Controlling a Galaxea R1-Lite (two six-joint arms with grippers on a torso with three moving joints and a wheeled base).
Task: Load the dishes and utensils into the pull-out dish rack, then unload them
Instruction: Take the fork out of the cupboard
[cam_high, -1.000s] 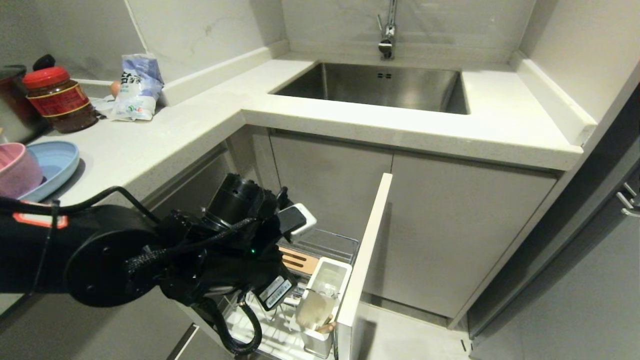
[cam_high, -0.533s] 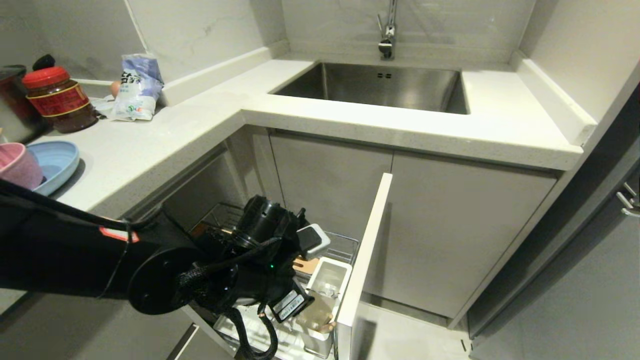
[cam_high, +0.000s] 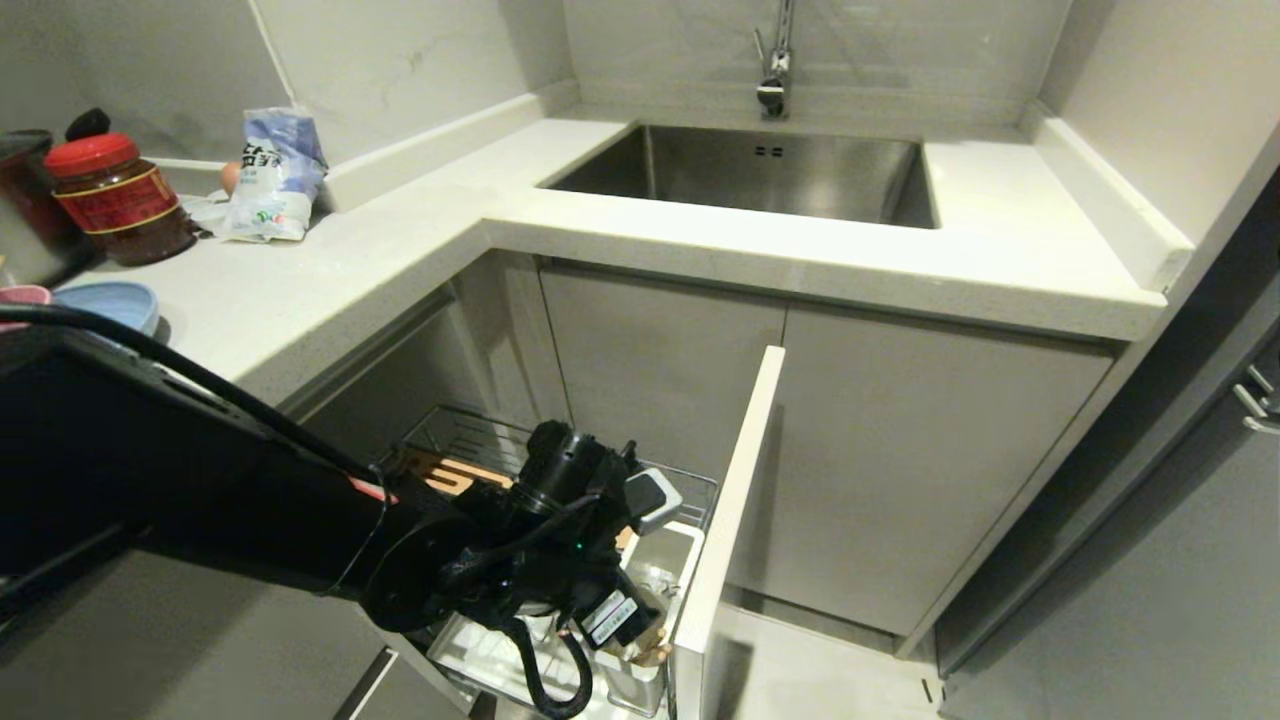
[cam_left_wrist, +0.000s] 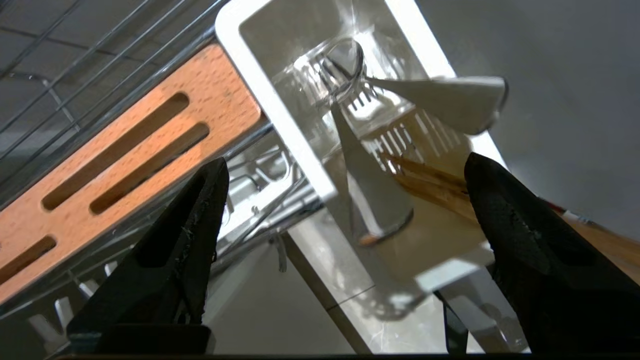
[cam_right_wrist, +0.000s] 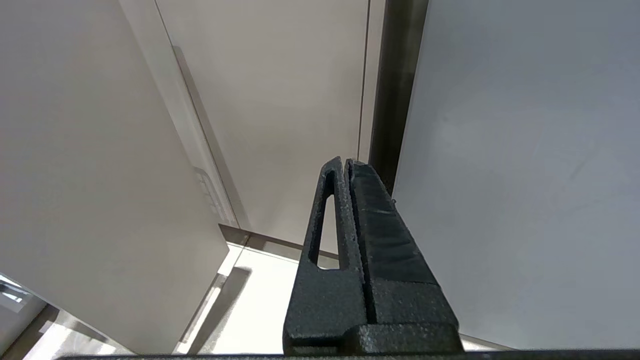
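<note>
Pale stone desk (cam_high: 420, 240) wraps an L-shaped corner, with a steel sink (cam_high: 760, 175) set into it at twelve o'clock in the head view and a tap (cam_high: 775, 60) above that. Below the sink stand plain cabinet doors (cam_high: 880, 450). From the cabinet at six o'clock the dish rack (cam_high: 660, 490) is drawn out, its tall white front panel (cam_high: 730, 500) running along its three o'clock side. The left arm reaches in from nine o'clock and covers much of the rack; its left claw (cam_left_wrist: 345, 170) hangs over the white utensil cup (cam_left_wrist: 272, 115) with its fingers (cam_left_wrist: 505, 220) spread wide apart and gripping nothing. Inside the cup the fork (cam_left_wrist: 350, 125) stands with its prongs down and handle up, and the chopsticks (cam_left_wrist: 430, 182) lean beside it, close to one finger without any visible contact. A slotted wooden strip (cam_left_wrist: 125, 145) lies just beside the cup, over the wire basket. On the desk at nine o'clock the blue plate (cam_high: 110, 300) and the rim of the pink bowl (cam_high: 22, 294) peek out above the arm, the bowl at the plate's nine o'clock side. Further back at ten o'clock stand a red-lidded jar (cam_high: 115, 195) and a plastic bag (cam_high: 275, 175). The right claw (cam_right_wrist: 346, 165) shows only in its own wrist view, clenched on nothing, with pale cabinet panels behind it.
</note>
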